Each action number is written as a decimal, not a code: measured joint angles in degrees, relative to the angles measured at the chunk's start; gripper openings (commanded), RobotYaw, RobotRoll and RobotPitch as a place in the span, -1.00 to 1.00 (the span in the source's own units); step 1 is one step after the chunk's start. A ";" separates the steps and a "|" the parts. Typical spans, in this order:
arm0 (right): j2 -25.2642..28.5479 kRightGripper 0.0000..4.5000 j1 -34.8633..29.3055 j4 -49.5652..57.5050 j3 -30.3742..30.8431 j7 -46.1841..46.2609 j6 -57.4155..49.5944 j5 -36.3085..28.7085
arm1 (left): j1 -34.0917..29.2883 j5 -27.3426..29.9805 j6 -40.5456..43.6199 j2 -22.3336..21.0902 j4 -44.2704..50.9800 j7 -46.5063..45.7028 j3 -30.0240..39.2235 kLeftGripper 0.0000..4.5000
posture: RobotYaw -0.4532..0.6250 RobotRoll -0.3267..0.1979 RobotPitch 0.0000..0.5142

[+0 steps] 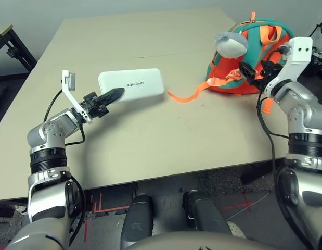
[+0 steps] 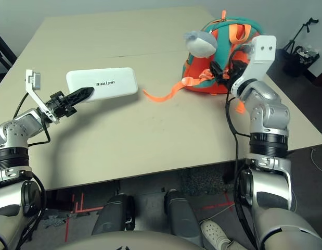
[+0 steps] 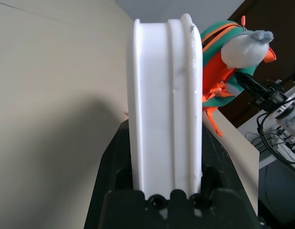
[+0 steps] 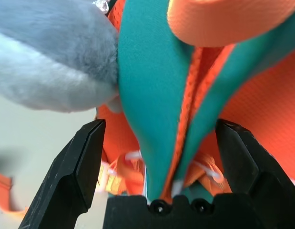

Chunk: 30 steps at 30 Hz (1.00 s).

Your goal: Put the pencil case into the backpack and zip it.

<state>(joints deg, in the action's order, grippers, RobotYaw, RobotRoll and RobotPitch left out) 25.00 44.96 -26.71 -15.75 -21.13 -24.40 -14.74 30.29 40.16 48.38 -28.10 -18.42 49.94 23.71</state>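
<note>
Left eye view: the backpack (image 1: 249,57), orange with teal trim, serves as landmark and stands upright on the surface (image 1: 150,140). To its left, well apart, is the white pencil case (image 1: 132,85) (lettered on its upper face), grasped at its near end by the left tool (image 1: 111,97). The grey plush charm (image 1: 231,45) hangs at the backpack's left side; below it, an orange strap (image 1: 189,97) extends toward the case.

Left wrist view: the case, edge-on, is clasped between both black fingers (image 3: 116,160).

Right wrist view: the right tool (image 4: 161,157) is spread wide and released, just before the backpack's teal trim (image 4: 152,95).
</note>
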 measured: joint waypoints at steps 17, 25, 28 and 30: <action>-0.87 -0.60 4.87 -20.08 1.36 0.93 13.44 3.00 | -2.41 3.43 -0.37 0.18 4.35 -3.70 1.00 -0.37 | -0.24 0.25 -0.73; -1.13 -0.74 4.33 -18.53 1.46 -0.10 13.45 2.83 | -0.04 1.17 -8.28 0.09 1.67 -5.91 1.02 -0.37 | -0.25 0.25 -0.71; -1.32 -0.74 3.85 -17.09 1.44 -1.27 13.43 2.40 | 1.27 -0.23 -12.65 0.04 -0.79 -7.03 1.15 -0.37 | -0.25 0.25 -0.66; -1.43 -0.74 3.67 -15.74 1.43 -2.07 13.35 2.00 | 1.83 -0.86 -14.06 -0.12 -2.41 -7.27 1.13 -0.37 | -0.26 0.25 -0.66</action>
<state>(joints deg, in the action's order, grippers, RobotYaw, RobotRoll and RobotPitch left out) 23.57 48.63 -42.45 -14.32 -23.20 -11.05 -12.74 32.12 39.30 34.31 -28.22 -20.83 42.67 24.84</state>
